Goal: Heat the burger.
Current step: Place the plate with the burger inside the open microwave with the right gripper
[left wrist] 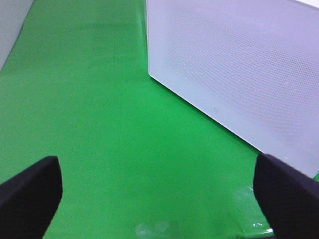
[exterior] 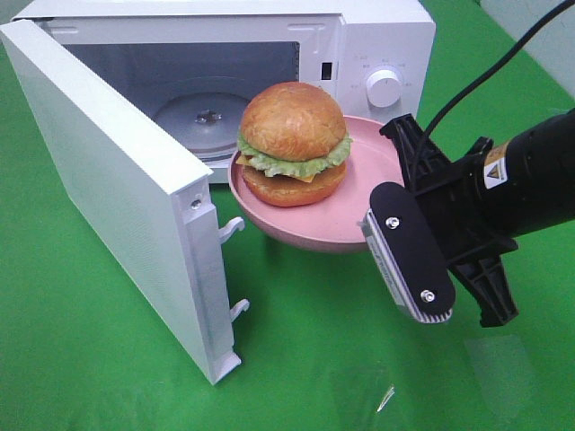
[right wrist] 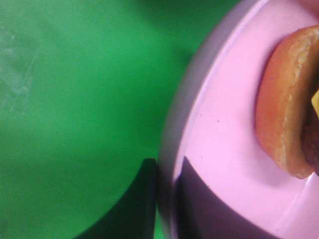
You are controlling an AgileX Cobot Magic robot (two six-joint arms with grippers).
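Right at the mouth of the microwave (exterior: pixel 377 45) we see the burger (exterior: pixel 293 144) sitting on the pink plate (exterior: pixel 364 211), which is held up off the green table (exterior: pixel 314 359). The right end effector (right wrist: pixel 167 204) is clenched on the plate's rim, one finger on the inside and one on the outside. The microwave door (exterior: pixel 108 180) stands wide open. The left end effector (left wrist: pixel 159 199) is released, fingers spread, over the table just beside the door.
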